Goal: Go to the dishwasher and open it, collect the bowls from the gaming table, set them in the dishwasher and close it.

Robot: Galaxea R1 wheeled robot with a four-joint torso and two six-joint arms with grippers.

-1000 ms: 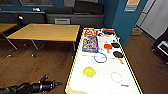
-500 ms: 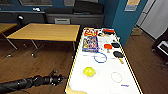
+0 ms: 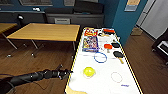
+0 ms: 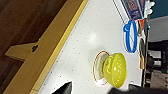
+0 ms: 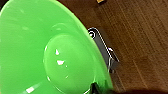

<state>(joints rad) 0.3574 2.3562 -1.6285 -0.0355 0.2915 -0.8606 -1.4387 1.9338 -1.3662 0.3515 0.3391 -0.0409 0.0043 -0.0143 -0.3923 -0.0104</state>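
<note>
White tabletop of the gaming table (image 3: 105,75) runs away from the robot, edged in yellow, with wooden floor (image 3: 45,60) on both sides. The yellow-green bowl (image 3: 89,72) sits on it near the left edge, towards the near end; in the left wrist view the same bowl (image 4: 115,70) rests mouth-up over a pale disc with a red ring around it. A thin circle is marked on the tabletop to its right, a little nearer the robot and apart from it. A blue ring (image 3: 100,57) lies further up the tabletop, past the yellow-green bowl. Beyond that lie a colourful box (image 3: 90,44), and along the right edge a red paddle (image 3: 108,46) and black paddles (image 3: 118,54).

The left arm enters from the left, and the left gripper (image 3: 65,73) hovers at the table's left edge, just beside the yellow-green bowl but not touching it. Whether its jaws are spread or pressed together cannot be told.

The bright green bowl (image 5: 47,52) shows close up in the right wrist view, above the wooden floor. Whether the right jaws pinch it cannot be told from that picture.

A yellow-topped table (image 3: 47,32) stands to the left of the gaming table, further off.
</note>
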